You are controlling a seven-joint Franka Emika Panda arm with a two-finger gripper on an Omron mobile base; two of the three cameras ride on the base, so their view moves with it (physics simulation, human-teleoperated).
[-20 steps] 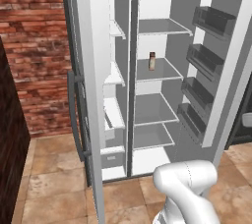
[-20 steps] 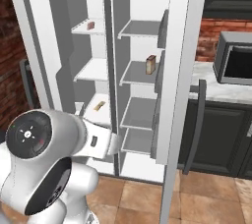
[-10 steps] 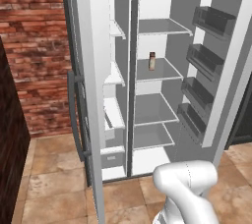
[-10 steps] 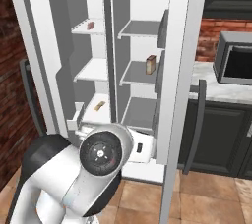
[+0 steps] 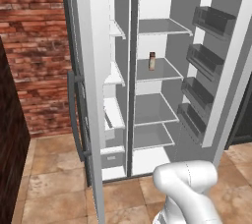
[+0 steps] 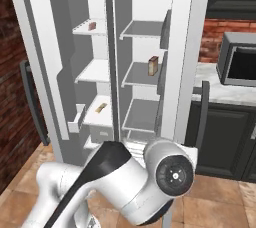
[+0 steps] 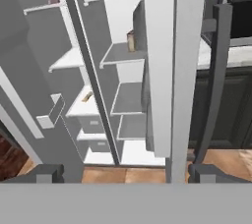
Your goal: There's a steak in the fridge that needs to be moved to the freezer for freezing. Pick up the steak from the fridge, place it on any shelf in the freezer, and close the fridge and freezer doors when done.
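Observation:
The light-grey refrigerator stands with both doors swung open. A small reddish slab that looks like the steak (image 6: 92,25) lies on the top shelf of the narrow freezer (image 6: 95,72), and shows as the steak (image 7: 51,2) in the hand view. The wider fridge (image 5: 157,70) holds a tan-brown box (image 5: 152,61) on its second shelf. My gripper (image 7: 126,174) is open and empty, low in front of the fridge door's edge (image 7: 167,70). The fridge door's handle (image 7: 216,85) is just right of it. The freezer door (image 5: 91,95) hangs open at the left.
A small tan item (image 6: 101,107) lies on a lower freezer shelf. A microwave (image 6: 240,59) sits on the counter (image 6: 220,89) above dark cabinets (image 6: 225,137) to the right. A brick wall (image 5: 34,46) lies to the left. My arm's elbow (image 6: 170,172) bulks low in front.
In the right base view my arm's elbow has swung from the lower left across to the lower middle. The refrigerator, its doors and its contents have not moved.

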